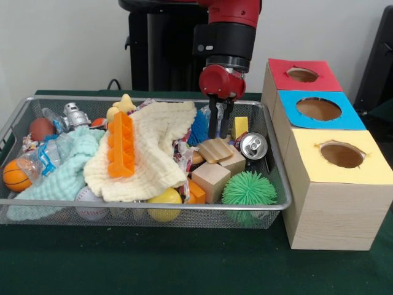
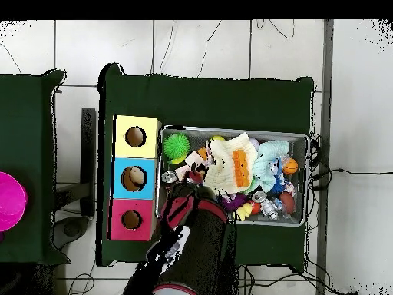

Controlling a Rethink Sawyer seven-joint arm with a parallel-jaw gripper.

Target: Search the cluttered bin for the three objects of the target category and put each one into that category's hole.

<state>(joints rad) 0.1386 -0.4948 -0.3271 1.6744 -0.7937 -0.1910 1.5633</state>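
My gripper (image 1: 219,135) hangs in the back right part of the wire bin (image 1: 277,206), open with a narrow gap and nothing between its black fingers (image 1: 212,121). The tips are just above a tilted wooden block (image 1: 215,149). Two more wooden cubes (image 1: 210,179) (image 1: 234,162) lie in front of it. A blue spiky toy (image 1: 198,126) is to its left and a yellow block (image 1: 240,126) to its right. A soda can (image 1: 253,145) and a green spiky ball (image 1: 249,188) lie further right. In the overhead view the arm (image 2: 192,223) hides the gripper.
Three box tops with holes stand beside the bin: red (image 1: 302,75), blue (image 1: 318,109), yellow (image 1: 341,155). A cream cloth (image 1: 153,153) with an orange block (image 1: 121,142) on it and a mint cloth (image 1: 61,175) cover the middle and left. Balls, a rubber duck (image 1: 123,104) and a toy robot (image 1: 75,115) lie around.
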